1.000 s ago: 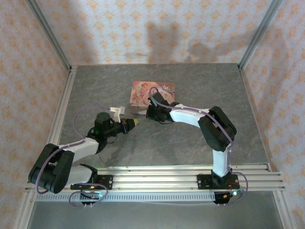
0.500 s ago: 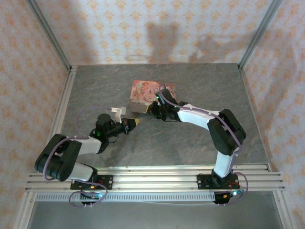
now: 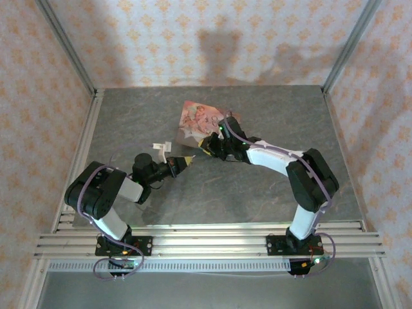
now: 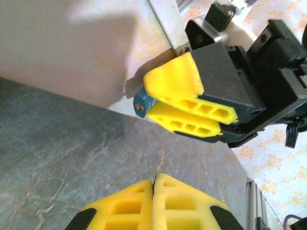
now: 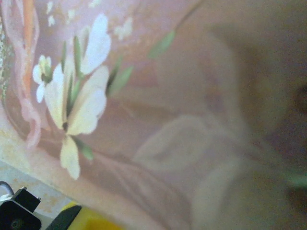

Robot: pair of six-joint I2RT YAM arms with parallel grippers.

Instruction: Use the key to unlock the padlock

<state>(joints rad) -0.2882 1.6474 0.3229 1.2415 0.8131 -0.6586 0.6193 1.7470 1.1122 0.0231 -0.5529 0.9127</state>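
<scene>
**Table** [image 3: 129, 116]: grey, marble-patterned top between patterned walls.

**Pink box** [image 3: 201, 119]: illustrated tin at the far middle of the table, sitting askew in the top view. The right wrist camera is pressed close to its flowered surface. Its inside is not exposed, so its contents cannot be told.

**Padlock** [image 4: 140, 103]: small blue body just beside the lower edge of the box's pale side wall. One round end pokes out past the yellow fingers. The shackle is hidden.

**Right gripper** [image 4: 152, 99]: at the near side of the box, its jaws drawn narrow and clamped on the padlock body.

**Left gripper** [image 4: 154, 182]: well above the table, just short of the padlock and pointing at it. Its two yellow fingers are pressed fully together.

**Key**: not made out for certain. A thin pale line rises from the left fingertips, but it could be the key or a vein in the table.
</scene>
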